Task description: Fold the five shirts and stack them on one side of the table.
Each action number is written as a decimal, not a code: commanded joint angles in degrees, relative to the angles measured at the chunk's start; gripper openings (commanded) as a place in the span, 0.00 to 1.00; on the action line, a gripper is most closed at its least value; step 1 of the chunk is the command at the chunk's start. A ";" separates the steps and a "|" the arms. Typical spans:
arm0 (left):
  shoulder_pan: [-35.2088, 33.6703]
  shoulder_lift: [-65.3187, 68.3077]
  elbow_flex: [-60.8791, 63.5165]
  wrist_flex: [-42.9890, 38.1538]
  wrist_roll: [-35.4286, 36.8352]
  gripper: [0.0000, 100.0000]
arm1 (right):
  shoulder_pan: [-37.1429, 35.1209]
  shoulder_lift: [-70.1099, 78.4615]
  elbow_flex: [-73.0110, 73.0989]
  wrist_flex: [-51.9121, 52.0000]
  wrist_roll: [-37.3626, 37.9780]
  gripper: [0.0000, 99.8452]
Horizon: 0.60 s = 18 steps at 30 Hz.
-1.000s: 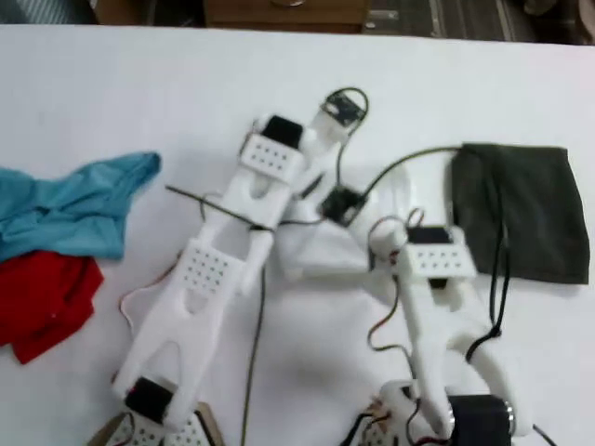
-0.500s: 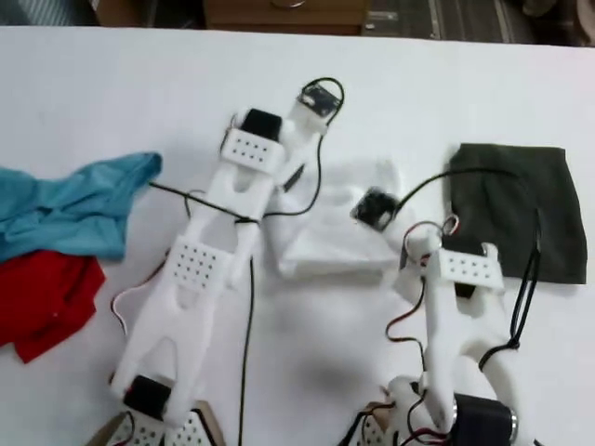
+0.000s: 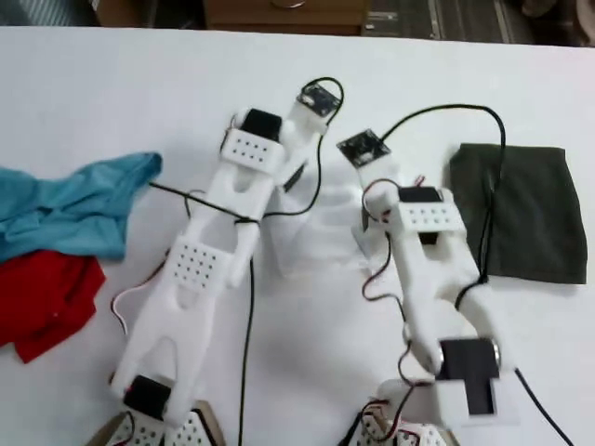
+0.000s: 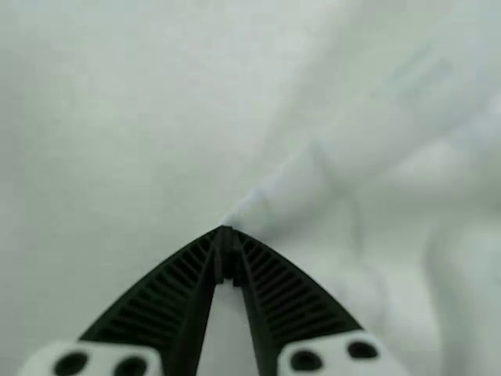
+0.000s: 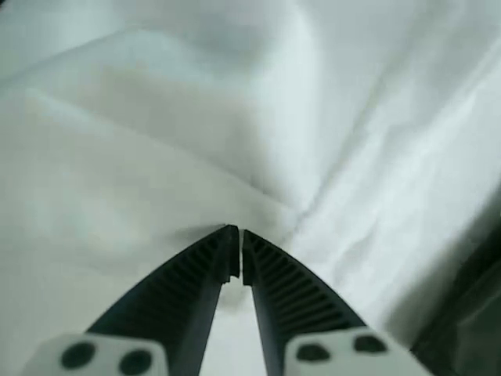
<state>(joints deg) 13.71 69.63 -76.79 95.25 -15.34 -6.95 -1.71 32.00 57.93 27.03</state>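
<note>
White shirt (image 3: 321, 243) lies at mid-table, between the two arms, partly bunched and partly flattened. Both arms are down on it.

Left gripper (image 4: 225, 235): jaws pressed together at the tips, pinching a narrow edge of the white cloth where it meets the bare table (image 3: 139, 84). The hold is on an outer corner, probably so that the edge can be carried over the body of the shirt.

Right gripper (image 5: 235, 235): jaws closed to a hairline, nipping a pucker in the middle of a creased white panel. Wrinkles run out from the pinch, so the cloth looks to be under slight tension. A dark edge shows just beside the white cloth in this wrist view.

Dark green shirt (image 3: 521, 214): folded to a flat rectangle at the right side of the table, just beside the white one. Judged to be the start of the stack, hence the work going on next to it.

Teal shirt (image 3: 74, 209) and red shirt (image 3: 42, 302): crumpled heap at the far left, touching each other, well apart from the arms. Judged to be waiting their turn.

Risk noted: white cloth on a white table makes the edges hard to read, and a two-point hold could drag the half-made fold open.
</note>
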 commanded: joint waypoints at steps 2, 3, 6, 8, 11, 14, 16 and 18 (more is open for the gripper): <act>-0.35 -4.84 -0.57 -0.26 0.35 0.02 | 1.10 5.05 -3.16 1.71 -0.09 0.02; -0.44 -4.92 -0.57 -0.26 0.35 0.02 | 2.24 6.02 -3.34 2.51 0.70 0.02; -0.44 -4.92 -0.57 -0.26 0.35 0.02 | 6.81 7.52 -3.34 4.18 5.89 0.02; -0.44 -4.92 -0.48 -0.26 0.35 0.02 | 10.59 8.04 -3.43 3.91 9.67 0.02; -0.44 -4.84 -0.22 -0.35 0.35 0.02 | 14.46 8.48 -5.19 3.47 15.12 0.02; -0.26 -4.84 -0.22 -0.53 0.35 0.02 | 14.81 8.40 -6.95 3.82 17.58 0.02; -0.18 -4.84 -0.22 -0.62 0.35 0.02 | 13.85 7.96 -7.38 3.82 17.49 0.02; -0.09 -4.84 -0.22 -0.62 0.26 0.02 | 12.53 7.87 -8.09 5.05 17.49 0.02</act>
<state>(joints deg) 13.71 69.63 -76.79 95.25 -15.34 6.33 6.81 26.55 61.63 44.00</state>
